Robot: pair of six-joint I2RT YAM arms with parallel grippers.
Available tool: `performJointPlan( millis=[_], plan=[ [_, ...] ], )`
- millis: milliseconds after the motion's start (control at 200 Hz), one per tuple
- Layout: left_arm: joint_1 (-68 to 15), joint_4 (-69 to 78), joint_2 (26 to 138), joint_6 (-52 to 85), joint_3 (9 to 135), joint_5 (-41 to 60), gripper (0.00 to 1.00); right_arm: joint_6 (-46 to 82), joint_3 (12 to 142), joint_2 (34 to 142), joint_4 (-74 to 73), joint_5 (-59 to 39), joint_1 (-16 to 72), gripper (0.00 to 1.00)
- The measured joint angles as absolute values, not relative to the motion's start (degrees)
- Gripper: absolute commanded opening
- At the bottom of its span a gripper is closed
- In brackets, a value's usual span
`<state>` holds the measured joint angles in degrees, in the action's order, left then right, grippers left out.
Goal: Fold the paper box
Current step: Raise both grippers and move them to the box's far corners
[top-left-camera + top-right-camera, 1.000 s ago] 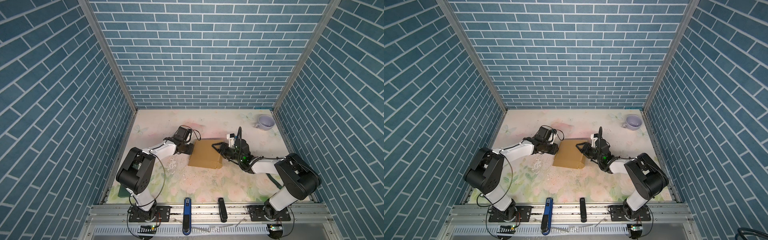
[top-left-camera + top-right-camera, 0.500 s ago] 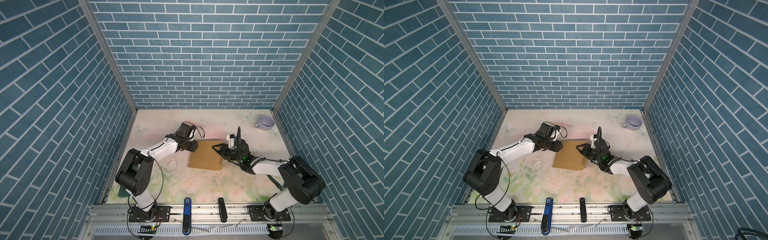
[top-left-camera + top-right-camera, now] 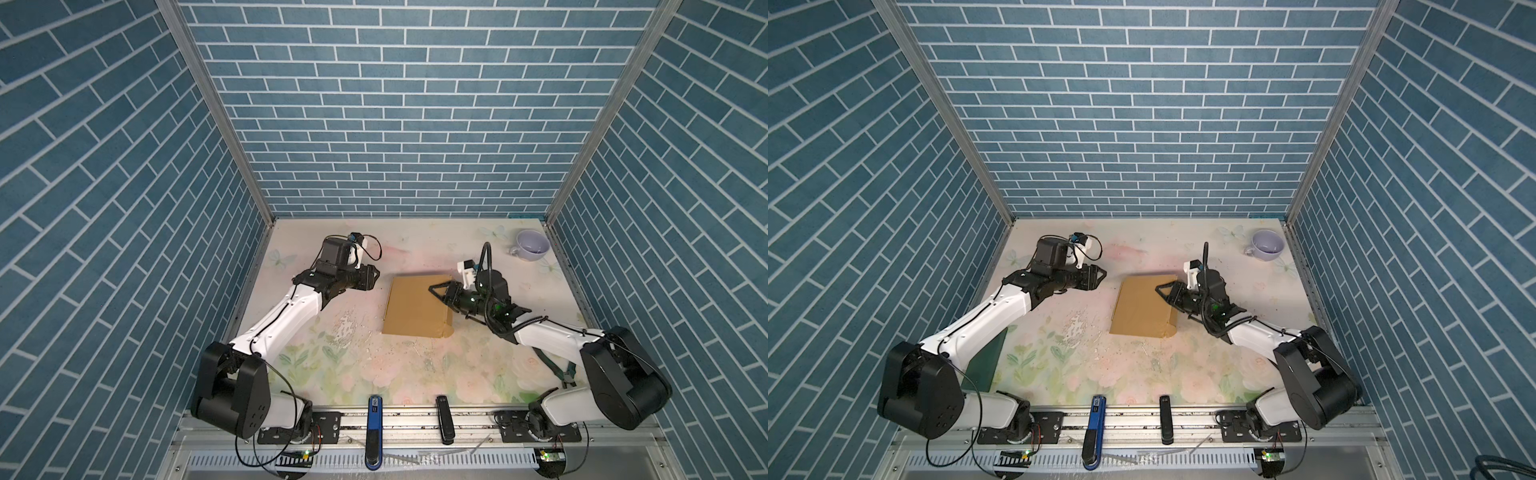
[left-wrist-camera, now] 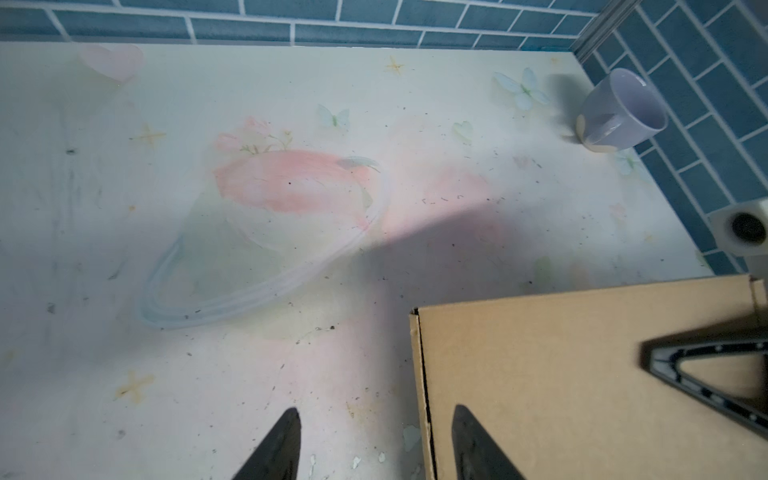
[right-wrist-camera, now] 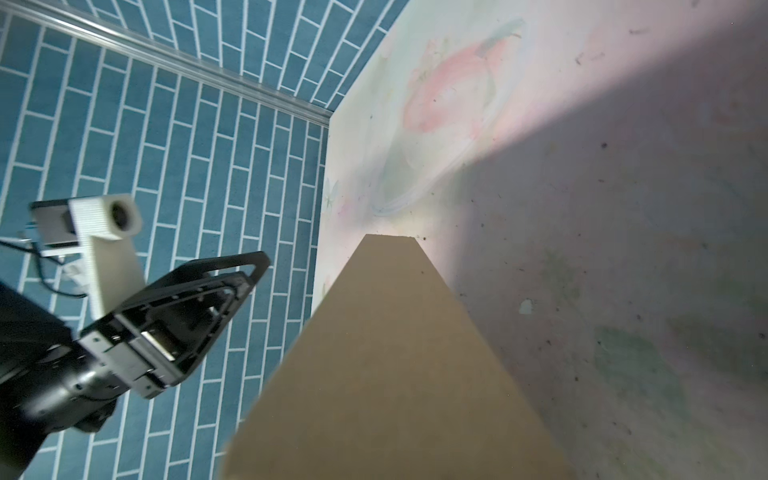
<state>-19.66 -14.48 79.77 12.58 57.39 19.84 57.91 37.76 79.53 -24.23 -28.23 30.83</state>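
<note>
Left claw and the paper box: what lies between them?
Only a narrow strip of bare flowered table, seen in both top views. The left claw stands apart from the paper box, with nothing else between.

Parted left claw (image 4: 375, 415) beside paper box (image 4: 561, 374)

One paper box (image 3: 415, 305), one mug (image 3: 532, 246), one green mat (image 3: 986, 361) — seemingly one blue pen (image 3: 375, 432), one black pen (image 3: 444, 424).
</note>
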Motion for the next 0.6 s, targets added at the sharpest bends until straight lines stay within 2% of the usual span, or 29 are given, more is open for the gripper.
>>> performJointPlan(
  millis=[265,600],
  plan=[
    [-19.68,-1.26,81.47,22.22,52.73,35.24,0.65,49.60,47.99,70.94,-9.56,-36.67,24.77,0.32],
    [-19.44,16.12,85.89,33.93,55.31,46.46,0.67,45.30,52.75,74.89,-3.57,-45.60,21.71,0.29]
  ],
)
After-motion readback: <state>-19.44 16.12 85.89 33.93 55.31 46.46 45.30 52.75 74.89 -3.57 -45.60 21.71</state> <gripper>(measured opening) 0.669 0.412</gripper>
